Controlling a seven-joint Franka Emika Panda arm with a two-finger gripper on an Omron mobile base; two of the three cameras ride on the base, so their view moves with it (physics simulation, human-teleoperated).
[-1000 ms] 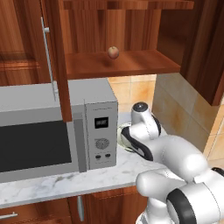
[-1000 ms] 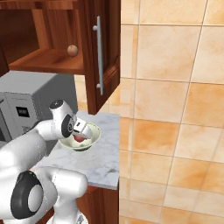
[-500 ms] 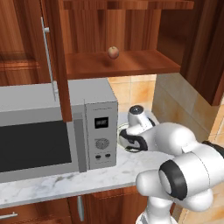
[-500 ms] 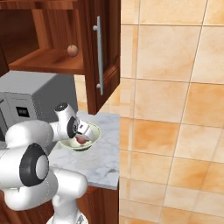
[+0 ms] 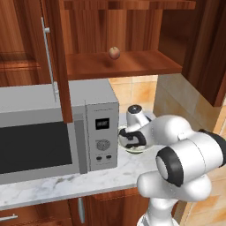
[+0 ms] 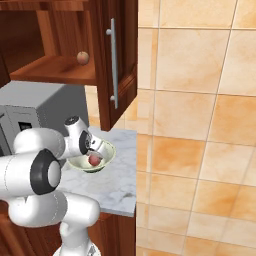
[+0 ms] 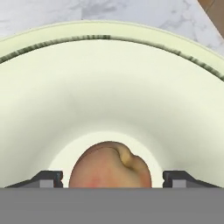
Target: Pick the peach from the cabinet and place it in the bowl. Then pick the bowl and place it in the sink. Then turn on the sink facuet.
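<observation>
Since the earlier frames the arm has folded further over the counter, its elbow now bulking large at the near right of the left base view, while the hand stays low over the bowl [image 6: 95,161]. Bowl and microwave have not shifted.

Gripper [image 7: 113,178]: the two dark fingertips [image 7: 49,178] stand wide apart, one on either side of the peach [image 7: 110,168], with visible gaps between each tip and the fruit. Released, not clamped on it.

Peach: reddish-pink, stem dimple turned up and to the right in the hand view, lying on the flat bottom of the bowl. In the right base view it shows as a small red ball [image 6: 93,159] inside the bowl, just below the hand.

Bowl: cream-white with a pale green tint, upright on the white marble counter [image 6: 117,192], just right of the grey microwave [image 5: 53,128] and near the counter's right end. In the left base view its rim [image 5: 132,149] shows beneath the wrist.

Cabinet [image 5: 128,62]: reddish-brown, door [image 6: 116,65] swung open, silver bar handle [image 6: 113,67] vertical. A paler tan-orange round fruit [image 5: 114,53] sits on the shelf, well above the bowl.

Wall to the right is orange tile [image 6: 200,125].
</observation>
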